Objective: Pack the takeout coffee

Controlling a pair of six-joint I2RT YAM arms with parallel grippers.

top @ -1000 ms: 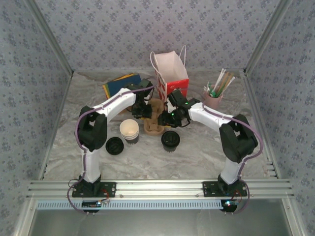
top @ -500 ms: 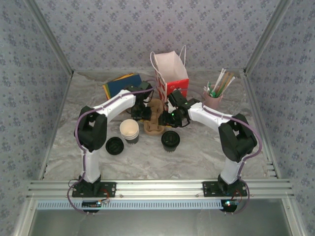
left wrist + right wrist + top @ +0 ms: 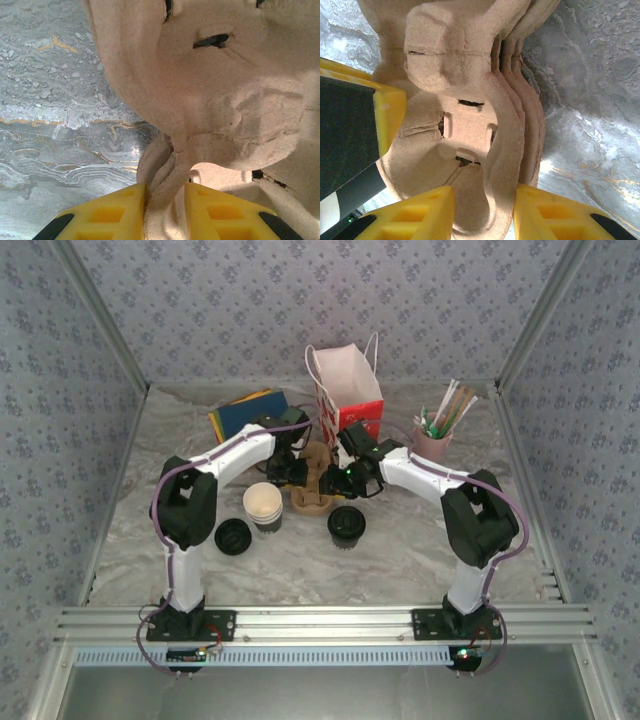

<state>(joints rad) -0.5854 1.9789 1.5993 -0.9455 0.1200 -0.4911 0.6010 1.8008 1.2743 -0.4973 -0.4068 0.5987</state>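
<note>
Containers first: paper bag [image 3: 346, 392] stands open at the middle of the worktop's [image 3: 400, 560] back edge. It's white up top, red lower down, with thin loop handles, and I can't see inside it. Pink pot [image 3: 433, 443] toward the back right corner holds a bunch of straws or sticks [image 3: 452, 402].

Coffee cup [image 3: 346, 525] sits upright mid-worktop, on the front-edge side of the tray stack [image 3: 312, 488]. Its round black lid is on and nothing's touching it. Stack of open cups [image 3: 264, 506] is to its left, cream inside, with a loose black lid [image 3: 232, 537] lying flat just beside it on the left.

The tray stack is that rough tan moulded pulp, all lumps, hollows and little slits, several layers nested. Left claw [image 3: 165, 207] is part open around a thin fold of the pulp rim, yellow pads [image 3: 112, 212] on either side. Right claw [image 3: 484, 215] is part open too, pads [image 3: 415, 217] astride the rim on the opposite side.

Worktop is grey marbled stuff with yellowish veins. Some flat blue and yellow things [image 3: 250, 412] lie toward the back left corner.
</note>
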